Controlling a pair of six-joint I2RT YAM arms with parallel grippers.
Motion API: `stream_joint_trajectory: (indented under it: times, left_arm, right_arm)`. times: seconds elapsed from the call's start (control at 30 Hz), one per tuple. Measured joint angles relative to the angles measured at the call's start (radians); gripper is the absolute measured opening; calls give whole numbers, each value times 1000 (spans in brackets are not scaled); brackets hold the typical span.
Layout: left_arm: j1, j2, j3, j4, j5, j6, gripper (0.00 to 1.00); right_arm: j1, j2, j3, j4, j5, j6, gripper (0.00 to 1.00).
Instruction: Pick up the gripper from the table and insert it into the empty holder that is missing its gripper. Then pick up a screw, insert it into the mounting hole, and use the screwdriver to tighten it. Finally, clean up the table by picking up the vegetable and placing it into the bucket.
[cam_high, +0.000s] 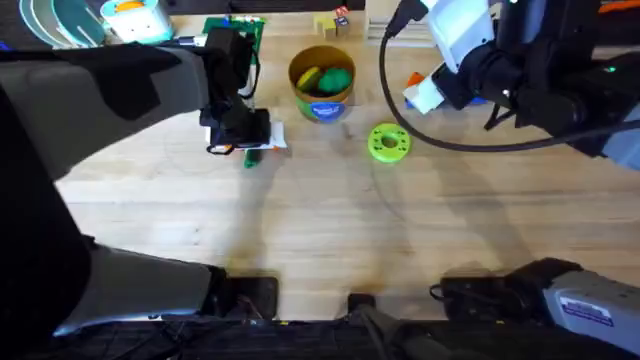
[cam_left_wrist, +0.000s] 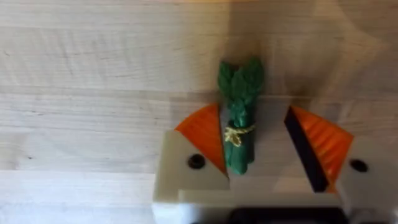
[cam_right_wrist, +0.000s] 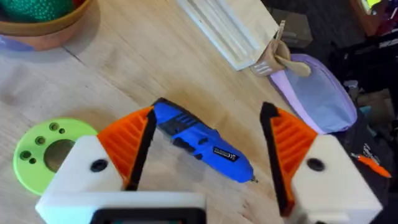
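Pale wood tabletop (cam_high: 320, 230), carrying the following.

Vegetable (cam_left_wrist: 239, 115): dark green bundle tied with a gold thread, lying flat on the wood. It sits between the fingers of the left claw (cam_left_wrist: 255, 146), pressed against one orange pad (cam_left_wrist: 205, 134) and apart from the other. Left claw spread wide, nothing gripped. In the overhead view this claw (cam_high: 245, 145) points down at the tabletop, left of the bucket, with a green tip of the vegetable showing just below it.

Bucket (cam_high: 322, 78): round, yellow-gold, blue label on its side, standing upright near the far middle of the tabletop; green and yellow toys lie inside it.

Screwdriver (cam_right_wrist: 202, 140): bright blue, lying on its side on the wood, thin metal bit at one end. It rests between the fingers of the right claw (cam_right_wrist: 208, 140), one end close by an orange pad (cam_right_wrist: 127, 137). Right claw spread open, not clamped on it.

Lime-green disc (cam_high: 389, 142): round, holed, flat on the tabletop, right of the bucket and near the right claw.
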Motion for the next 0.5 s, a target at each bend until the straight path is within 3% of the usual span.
stream_joint_trajectory:
  times: [0.13, 0.23, 0.3, 0.4, 0.5]
  left_arm:
    - [1, 2, 2, -7, 1, 4, 408]
    - [2, 2, 15, -33, 2, 8, 103]
    - [2, 9, 29, -68, 5, 7, 48]
    - [2, 32, 80, -143, 8, 7, 44]
    - [2, 51, 200, -221, 12, 7, 41]
  right_arm:
    - [0, 0, 0, 0, 0, 0, 994]
    - [0, 0, 0, 0, 0, 0, 994]
    - [0, 0, 0, 0, 0, 0, 994]
    - [0, 0, 0, 0, 0, 0, 994]
    - [0, 0, 0, 0, 0, 0, 994]
